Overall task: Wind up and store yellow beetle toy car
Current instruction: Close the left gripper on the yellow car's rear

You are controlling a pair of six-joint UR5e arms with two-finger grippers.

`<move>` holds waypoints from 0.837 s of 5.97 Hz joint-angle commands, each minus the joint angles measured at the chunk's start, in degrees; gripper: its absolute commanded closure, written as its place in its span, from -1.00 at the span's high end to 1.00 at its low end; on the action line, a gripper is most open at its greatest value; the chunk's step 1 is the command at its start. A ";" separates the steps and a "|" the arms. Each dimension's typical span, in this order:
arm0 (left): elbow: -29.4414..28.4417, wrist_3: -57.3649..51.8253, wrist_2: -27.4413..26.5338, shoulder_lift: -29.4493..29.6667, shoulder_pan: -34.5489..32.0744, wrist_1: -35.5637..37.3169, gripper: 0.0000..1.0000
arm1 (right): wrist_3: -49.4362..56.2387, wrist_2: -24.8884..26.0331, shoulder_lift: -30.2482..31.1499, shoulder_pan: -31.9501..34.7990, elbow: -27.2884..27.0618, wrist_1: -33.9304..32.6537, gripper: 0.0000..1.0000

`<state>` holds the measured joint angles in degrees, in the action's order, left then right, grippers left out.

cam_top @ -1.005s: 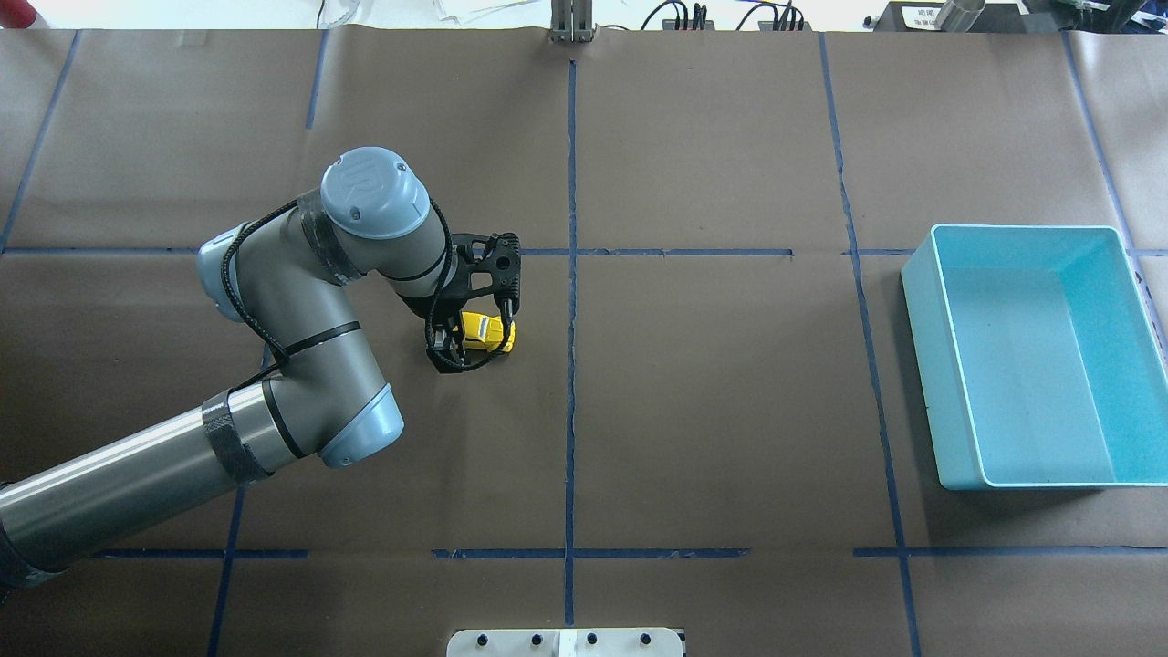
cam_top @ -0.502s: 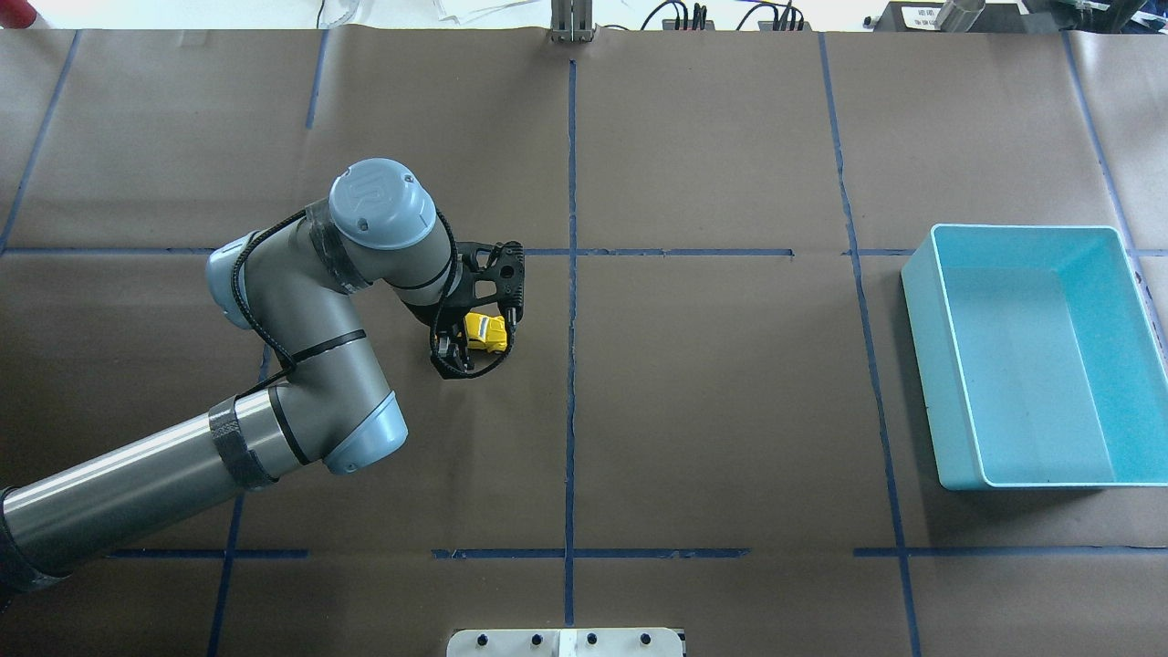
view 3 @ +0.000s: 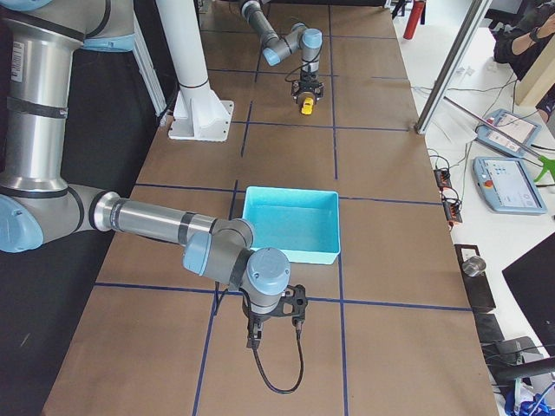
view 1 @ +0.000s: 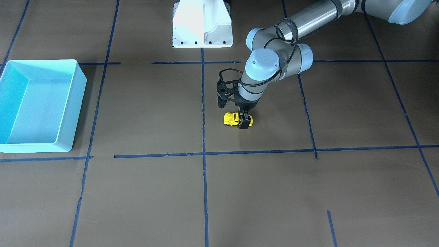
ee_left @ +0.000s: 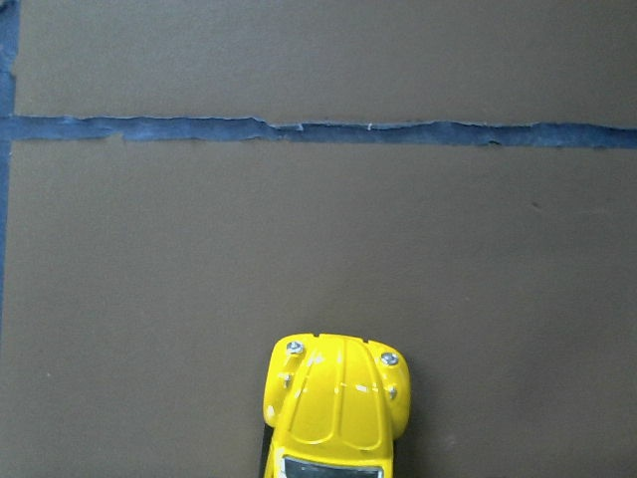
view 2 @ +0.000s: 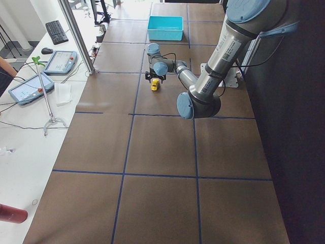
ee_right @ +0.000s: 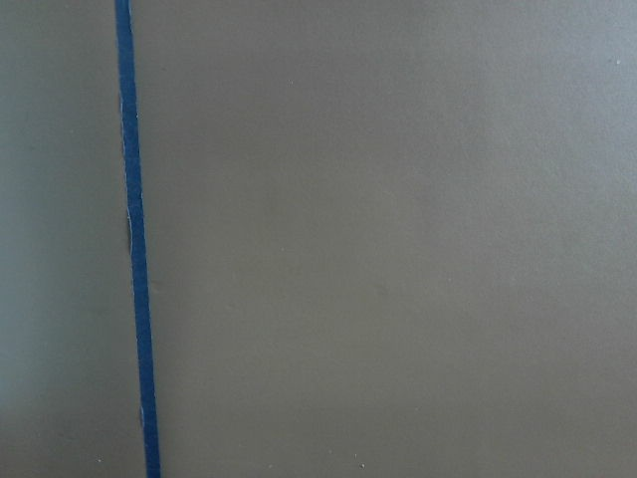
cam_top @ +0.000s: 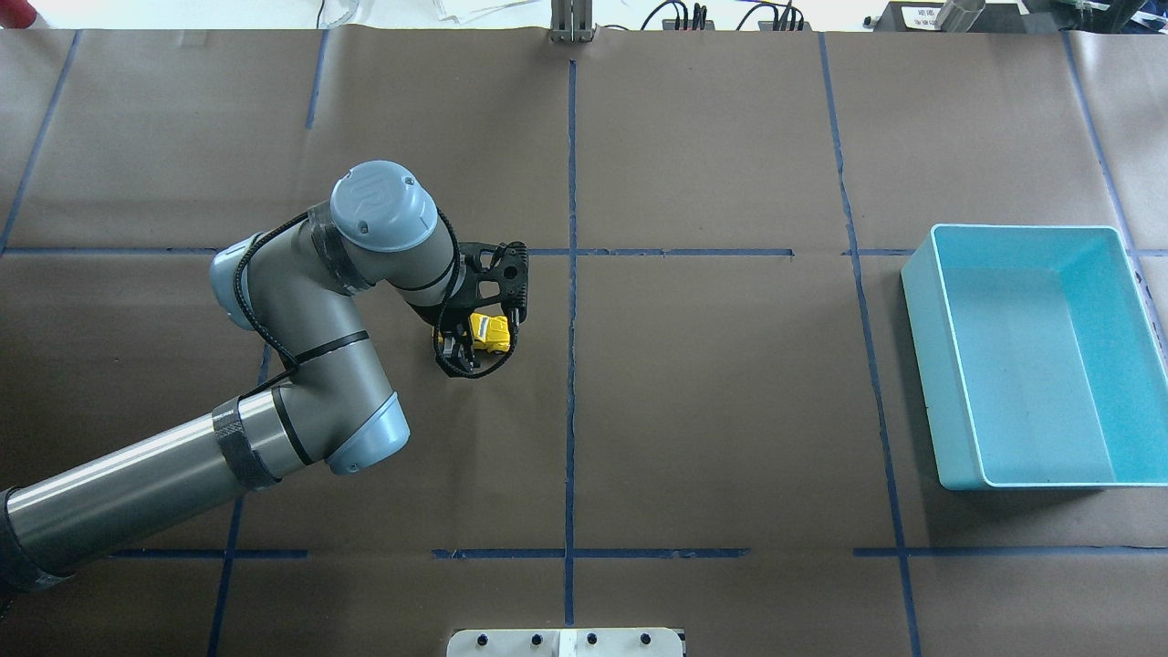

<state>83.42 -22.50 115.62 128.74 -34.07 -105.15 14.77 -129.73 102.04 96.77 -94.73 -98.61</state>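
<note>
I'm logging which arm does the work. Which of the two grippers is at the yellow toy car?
The left gripper: its fingers straddle the yellow beetle toy car. The right gripper hangs over bare table close to the teal bin, far from the car.

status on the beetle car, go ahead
Left gripper open around the yellow beetle toy car, car down on the table. Right gripper near the teal bin, jaws unclear. Nothing seen between car and bin.

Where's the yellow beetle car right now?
In the overhead view, the yellow beetle toy car sits just left of the centre tape line, within the left gripper, far from the teal bin at the right.
</note>
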 commanded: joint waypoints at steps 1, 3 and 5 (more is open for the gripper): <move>-0.10 0.00 -3.35 0.02 0.58 -0.58 0.58 | 0.00 0.00 0.00 0.00 -0.02 0.00 1.00; 0.51 0.26 -3.64 -0.07 0.59 -0.23 -0.25 | 0.00 0.00 0.00 0.00 0.07 0.00 1.00; 1.30 -0.08 -3.47 -0.25 0.50 -0.75 -0.68 | 0.00 0.00 0.00 0.00 0.07 0.00 1.00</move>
<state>84.32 -22.51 112.08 128.55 -33.50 -105.68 14.77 -129.73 102.04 96.77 -94.66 -98.61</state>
